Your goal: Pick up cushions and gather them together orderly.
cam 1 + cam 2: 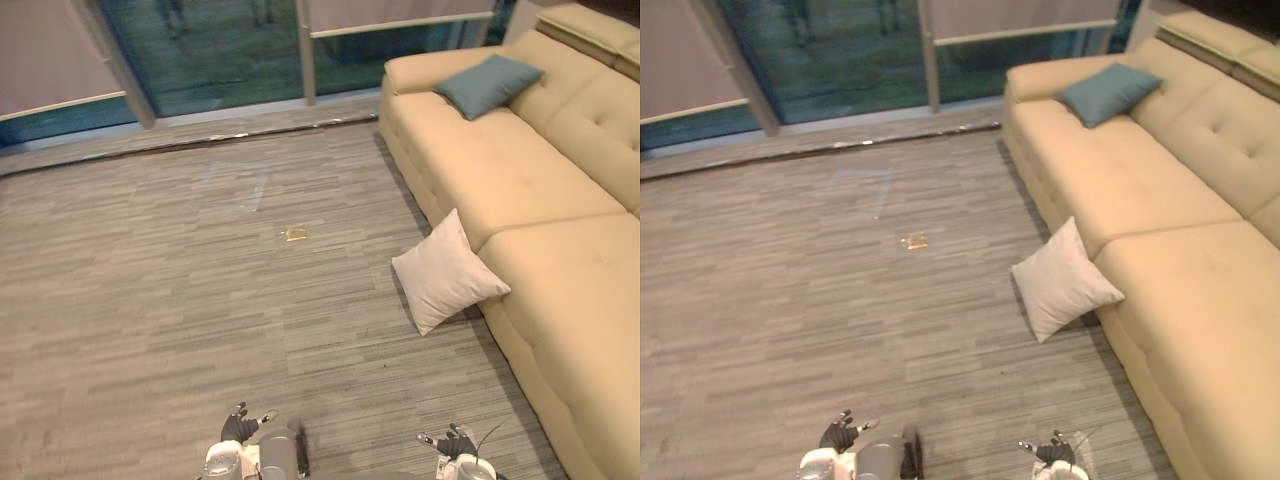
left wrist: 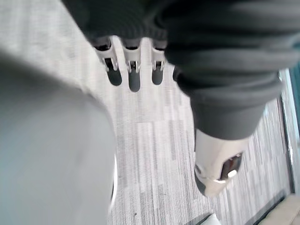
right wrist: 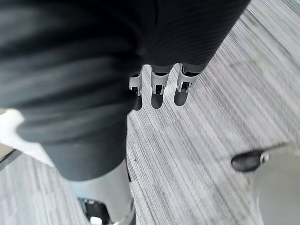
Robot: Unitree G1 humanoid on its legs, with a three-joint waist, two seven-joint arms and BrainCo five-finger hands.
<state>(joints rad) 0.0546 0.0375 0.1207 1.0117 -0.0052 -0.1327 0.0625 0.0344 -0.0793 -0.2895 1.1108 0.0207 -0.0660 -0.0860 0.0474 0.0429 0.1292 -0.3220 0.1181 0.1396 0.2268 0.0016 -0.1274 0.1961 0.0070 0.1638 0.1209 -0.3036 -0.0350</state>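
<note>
Left eye view gives you the white square fabric cushion on the grey striped carpet floor. It stands on one corner and leans against the front of the long beige upholstered sofa. You find the teal square cushion on the sofa seat at the far end, near the armrest and resting partly against the backrest. The two cushions are well apart. A small yellowish flat thing lies on the floor away from the sofa; you cannot tell what it is. Your left hand and right hand hang low at the near edge, well apart from both cushions. In the wrist views the fingers of the left hand and the fingers of the right hand are straight and hold nothing, above the floor.
</note>
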